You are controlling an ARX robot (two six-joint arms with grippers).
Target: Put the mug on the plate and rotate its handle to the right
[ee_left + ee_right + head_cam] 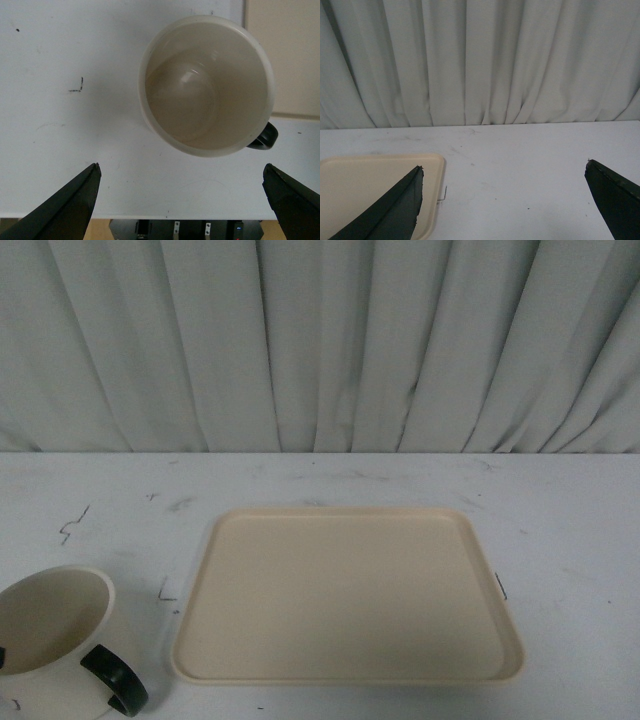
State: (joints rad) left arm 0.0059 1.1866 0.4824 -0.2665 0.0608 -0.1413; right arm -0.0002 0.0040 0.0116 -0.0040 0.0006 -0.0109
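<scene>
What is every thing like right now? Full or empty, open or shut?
mug: upright, empty, standing on the table beside the plate, not on it.
handle: pointing right and toward the robot.
plate: flat on the table, empty.
left end effector: open, above the mug, holding nothing.
right end effector: open, holding nothing.

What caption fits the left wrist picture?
Open left gripper above an empty white mug beside the tray.
</scene>
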